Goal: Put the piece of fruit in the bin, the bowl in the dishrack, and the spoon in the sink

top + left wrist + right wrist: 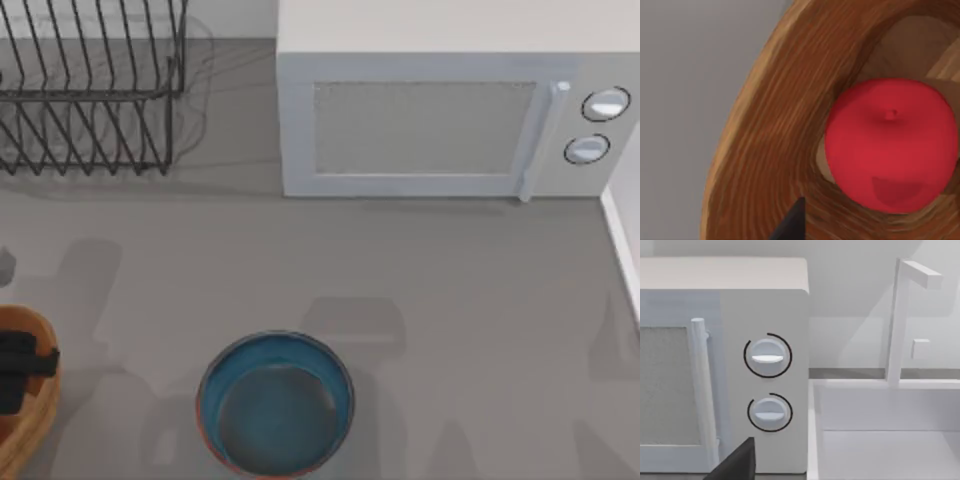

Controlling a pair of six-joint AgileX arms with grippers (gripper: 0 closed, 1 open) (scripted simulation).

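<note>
The apple (pixel 890 145) lies inside the bin (pixel 30 420) at the tabletop's left edge, with the left end effector (pixel 18 370) over it, fingers unreadable. Best lift straight up, clearing the rim. The bowl (pixel 275 405) is next.

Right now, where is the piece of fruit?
The piece of fruit lies inside the bin, as the left wrist view shows; the bin stands at the table's left edge in the top view, left of the bowl.
</note>
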